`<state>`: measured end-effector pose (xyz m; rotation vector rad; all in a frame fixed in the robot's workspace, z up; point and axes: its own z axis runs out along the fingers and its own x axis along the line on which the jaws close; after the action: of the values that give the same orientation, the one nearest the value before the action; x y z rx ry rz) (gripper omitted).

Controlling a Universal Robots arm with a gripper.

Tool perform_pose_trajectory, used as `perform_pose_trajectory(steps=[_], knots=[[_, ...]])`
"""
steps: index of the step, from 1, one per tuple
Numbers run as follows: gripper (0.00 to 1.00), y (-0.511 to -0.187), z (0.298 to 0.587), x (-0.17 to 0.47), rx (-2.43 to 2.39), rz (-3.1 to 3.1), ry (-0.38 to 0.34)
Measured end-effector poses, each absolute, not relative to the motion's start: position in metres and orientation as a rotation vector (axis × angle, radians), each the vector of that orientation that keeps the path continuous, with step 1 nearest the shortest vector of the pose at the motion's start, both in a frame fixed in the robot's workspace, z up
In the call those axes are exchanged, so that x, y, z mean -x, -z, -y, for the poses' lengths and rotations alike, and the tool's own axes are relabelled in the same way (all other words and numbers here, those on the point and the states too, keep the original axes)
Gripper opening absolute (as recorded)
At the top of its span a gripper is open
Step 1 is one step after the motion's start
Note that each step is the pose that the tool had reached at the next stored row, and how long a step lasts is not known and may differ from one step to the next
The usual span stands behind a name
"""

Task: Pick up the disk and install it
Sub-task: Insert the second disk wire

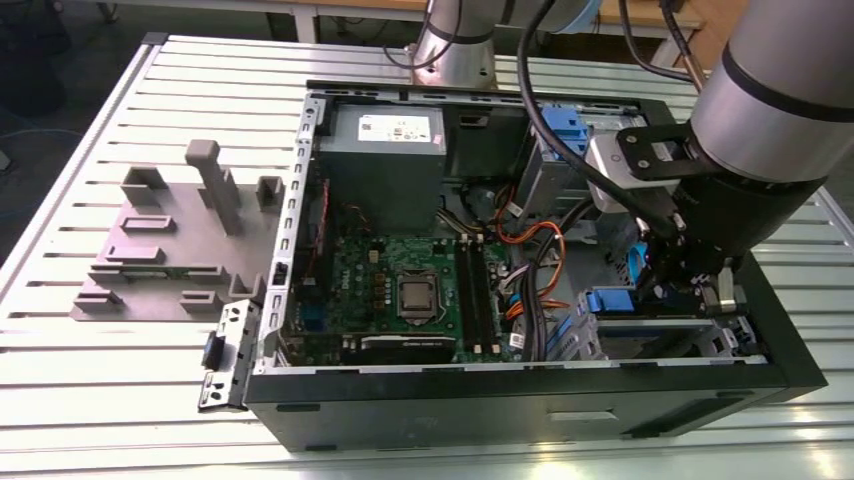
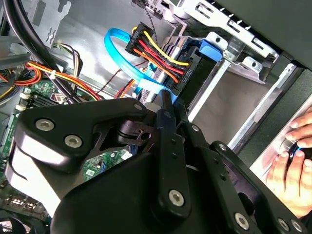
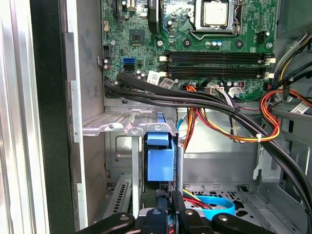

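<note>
Disk sits edge-on in the drive bay at the PC case's front corner, gripper fingers pinching the light-blue cable beside it, apparently; rigid, dense, shock-sensitive, so hold the carrier rails, not label.

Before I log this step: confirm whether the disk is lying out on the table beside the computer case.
No. In the exterior view the disk sits inside the case, in the drive bay under the gripper, not on the table.
</note>
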<state>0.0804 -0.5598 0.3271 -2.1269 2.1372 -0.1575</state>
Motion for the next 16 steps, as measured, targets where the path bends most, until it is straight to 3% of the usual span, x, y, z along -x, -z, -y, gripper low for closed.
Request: perform_pose_trajectory(steps=[2,3,16], knots=[[0.17,-0.327,0.56,-0.08,2.127,-2.137,0.157],[0.24,-0.327,0.56,-0.08,2.127,-2.137,0.157],[0.24,-0.343,0.56,-0.08,2.127,-2.137,0.157]])
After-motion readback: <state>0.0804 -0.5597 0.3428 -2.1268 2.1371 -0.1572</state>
